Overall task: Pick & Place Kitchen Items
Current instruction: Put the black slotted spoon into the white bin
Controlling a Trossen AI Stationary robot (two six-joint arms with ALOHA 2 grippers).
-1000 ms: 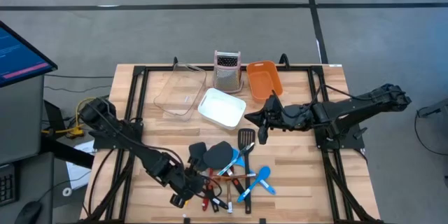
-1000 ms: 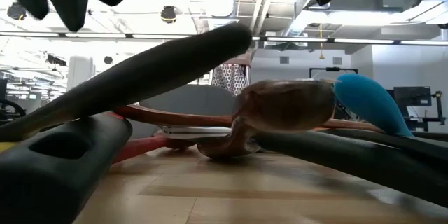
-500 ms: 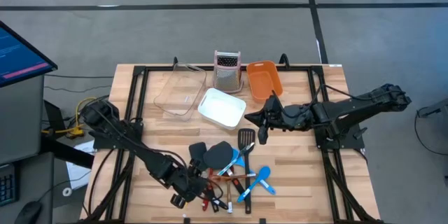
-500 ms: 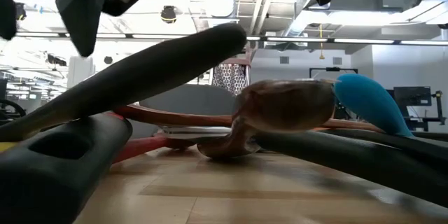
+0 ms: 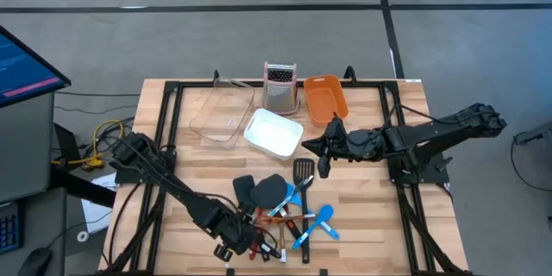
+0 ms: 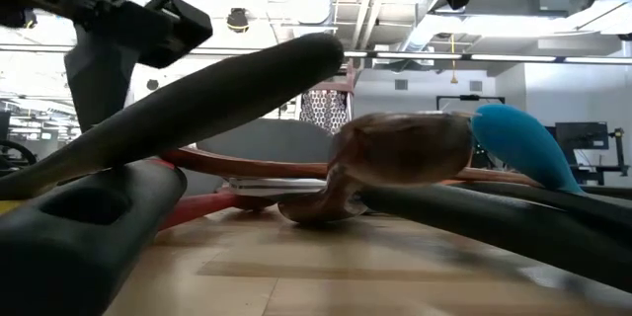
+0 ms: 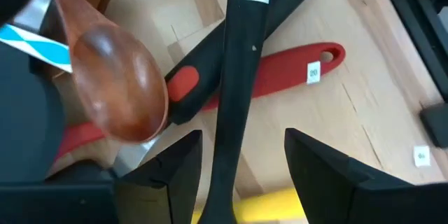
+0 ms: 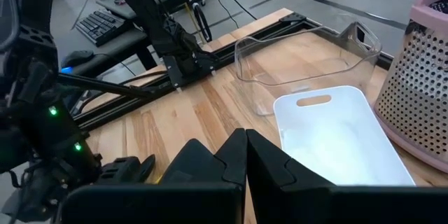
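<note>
At the near edge of the wooden table (image 5: 362, 233) we see the left gripper (image 5: 239, 247) low over the pile of kitchen tools, with its two fingers (image 7: 316, 164) spread apart and nothing pinched between them. A long black handle (image 7: 236, 105) runs through the gap between those fingers. Under it lies a red handle (image 7: 287, 73), and just beside it sits a brown wooden spoon (image 7: 115, 98). A little farther in, the pile has black spatulas (image 5: 243, 188), a black slotted turner (image 5: 303, 171) and blue spoons (image 5: 324, 217), all lying crossed and touching on the table. Past the pile, the right gripper (image 5: 323, 162) hangs near the turner's head, its fingers pressed together and holding nothing. Farther back sit the white tub (image 5: 273, 132) and the clear tub (image 5: 222, 115) side by side. At the far edge stand the steel grater (image 5: 279, 88) with its pink top and the orange tub (image 5: 325, 97) just beside it.
</note>
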